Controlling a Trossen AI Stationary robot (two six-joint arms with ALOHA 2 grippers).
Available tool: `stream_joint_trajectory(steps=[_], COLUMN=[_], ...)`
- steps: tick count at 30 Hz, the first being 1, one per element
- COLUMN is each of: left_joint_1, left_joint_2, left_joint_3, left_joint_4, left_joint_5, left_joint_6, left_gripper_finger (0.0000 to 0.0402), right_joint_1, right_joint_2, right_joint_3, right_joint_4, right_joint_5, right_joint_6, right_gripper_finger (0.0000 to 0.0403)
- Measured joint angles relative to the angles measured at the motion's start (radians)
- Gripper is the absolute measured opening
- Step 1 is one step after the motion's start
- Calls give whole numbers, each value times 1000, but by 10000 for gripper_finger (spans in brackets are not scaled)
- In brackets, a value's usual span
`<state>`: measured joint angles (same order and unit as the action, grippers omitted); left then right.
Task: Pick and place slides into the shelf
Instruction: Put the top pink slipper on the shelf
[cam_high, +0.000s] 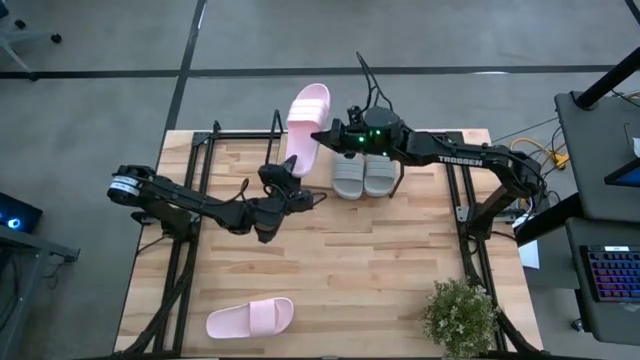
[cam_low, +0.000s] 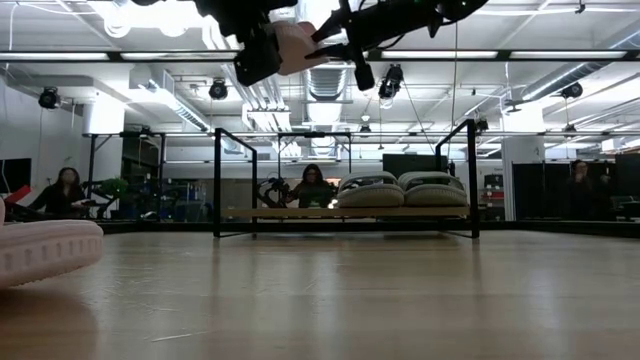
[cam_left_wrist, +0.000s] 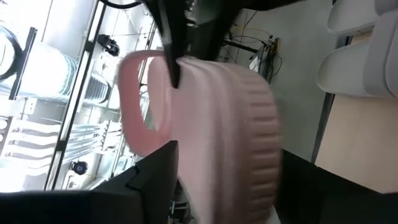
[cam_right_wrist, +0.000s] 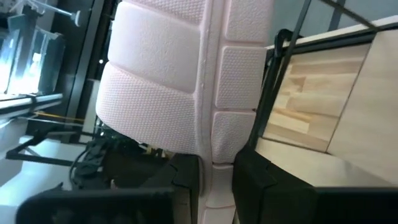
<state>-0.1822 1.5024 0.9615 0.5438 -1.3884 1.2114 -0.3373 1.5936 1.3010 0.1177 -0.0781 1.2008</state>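
high view: both arms are meeting over the far edge of the table beside the shelf (cam_high: 262, 148). a pale pink slide (cam_high: 308, 128) is being held in the air between them, toe end reaching past the table's far edge. the right gripper (cam_high: 327, 138) is pinching its edge from the right, and the left gripper (cam_high: 287, 170) is at its near end; this looks like a handover. the grey pair (cam_high: 363, 176) is already sitting side by side on the shelf board. the second pink slide (cam_high: 250, 318) is lying alone near the front edge, well apart. a potted plant (cam_high: 460, 314) is standing at the front right corner.

low view: the grey pair (cam_low: 400, 190) is resting on the light wood board inside the thin black frame; the free space is beside it, toward the picture's left. judgement: one gripper should be letting go only once the other is holding firmly, then the slide should be levelled, sole down, before lowering next to the grey pair, clear of the uprights.

left wrist view: the wide ribbed strap (cam_left_wrist: 249, 124) of the pink slide is filling the frame, with the left fingers still closing around the foam.

right wrist view: the sole (cam_right_wrist: 180, 87) is showing a fine dimpled texture in moulded panels; the right fingers are narrow, clamping the soft edge.
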Motion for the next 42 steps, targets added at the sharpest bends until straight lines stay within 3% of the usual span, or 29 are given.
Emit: stream_joint_trajectory(steps=[3, 11, 22, 32, 42], left_joint_1=[0, 2, 12, 12, 12], left_joint_2=[0, 0, -1, -1, -1], left_joint_3=[5, 3, 21, 43, 53], left_joint_4=[5, 22, 22, 22, 21], left_joint_5=[6, 33, 35, 37, 38], left_joint_6=[-1, 4, 11, 46, 52], left_gripper_finger=[179, 45, 45, 45, 45], right_joint_1=[-1, -1, -2, -24, -36], right_joint_2=[0, 0, 0, -1, -1], right_joint_3=[0, 0, 0, 2, 2], right_joint_4=[-4, 3, 26, 30, 44], right_joint_5=[1, 0, 1, 11, 8], right_joint_6=[-3, -5, -40, -107, -144], right_gripper_finger=[53, 50, 50, 148, 160])
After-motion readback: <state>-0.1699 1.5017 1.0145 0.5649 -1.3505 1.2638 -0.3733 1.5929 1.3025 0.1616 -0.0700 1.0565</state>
